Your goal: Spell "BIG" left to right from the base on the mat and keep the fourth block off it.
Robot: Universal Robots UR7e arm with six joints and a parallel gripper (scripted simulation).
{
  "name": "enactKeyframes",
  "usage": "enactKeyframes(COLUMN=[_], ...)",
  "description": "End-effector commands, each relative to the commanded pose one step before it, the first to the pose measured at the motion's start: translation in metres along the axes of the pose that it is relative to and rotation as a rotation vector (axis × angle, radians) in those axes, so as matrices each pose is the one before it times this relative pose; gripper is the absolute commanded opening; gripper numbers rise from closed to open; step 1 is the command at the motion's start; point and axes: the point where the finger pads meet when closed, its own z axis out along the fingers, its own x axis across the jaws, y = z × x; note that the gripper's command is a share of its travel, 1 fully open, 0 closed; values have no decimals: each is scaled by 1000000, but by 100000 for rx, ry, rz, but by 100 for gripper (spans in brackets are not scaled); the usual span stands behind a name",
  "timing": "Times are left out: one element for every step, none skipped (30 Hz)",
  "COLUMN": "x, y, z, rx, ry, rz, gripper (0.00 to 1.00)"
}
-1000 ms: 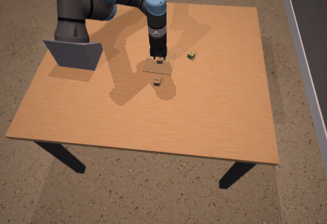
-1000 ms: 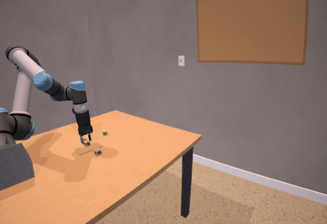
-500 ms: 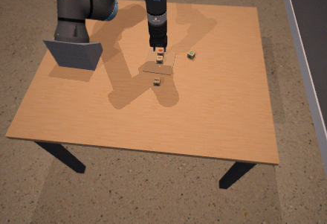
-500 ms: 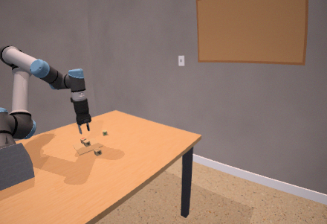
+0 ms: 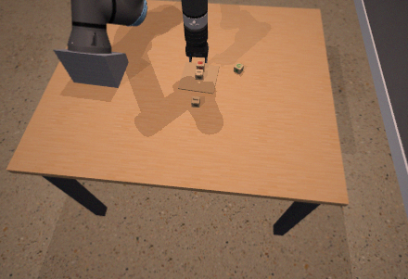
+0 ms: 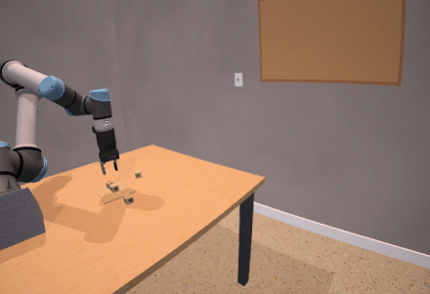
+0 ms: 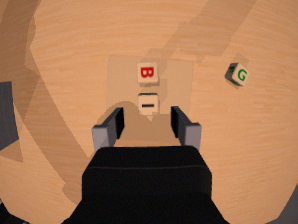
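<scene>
The end effector hangs fully open and empty above the mat, where the B block and a second block sit together — the row's start. The G block lies tilted on the table, likely next.

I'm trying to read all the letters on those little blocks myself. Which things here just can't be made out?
- Block off the mat: letter too small in the top view; outside the wrist view.
- Second block on the mat: wrist view shows only a dark bar, letter unclear.
- G block: tilted, so its resting face is unclear.
</scene>
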Motion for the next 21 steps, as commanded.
enactKeyframes(x=[88, 2, 0, 0, 1, 0, 0, 0, 0, 3, 8, 15, 24, 36, 49, 65, 83, 98, 115, 0, 0], y=[258, 2, 0, 0, 1, 0, 0, 0, 0, 0, 0, 0, 1, 1, 1, 2, 2, 2, 3, 0, 0], z=[-1038, -1, 0, 0, 0, 0, 0, 0, 0, -1, -2, -3, -5, -7, -10, -13, -17, -20, -25, 0, 0], rx=[-183, -1, 0, 0, 0, 0, 0, 0, 0, 0, 0, -1, -1, -1, -2, -3, -3, -4, -5, 0, 0], ry=[153, 1, 0, 0, 0, 0, 0, 0, 0, 0, 0, 0, 0, 0, 0, 1, 1, 1, 1, 0, 0], rz=[-64, -1, 0, 0, 0, 0, 0, 0, 0, 4, 10, 18, 30, 45, 62, 81, 103, 112, 121, 0, 0], gripper=[100, 100, 100, 100, 100, 100, 100, 100, 100, 100, 100, 100, 100, 100, 100, 100, 100, 100, 100, 100, 100])
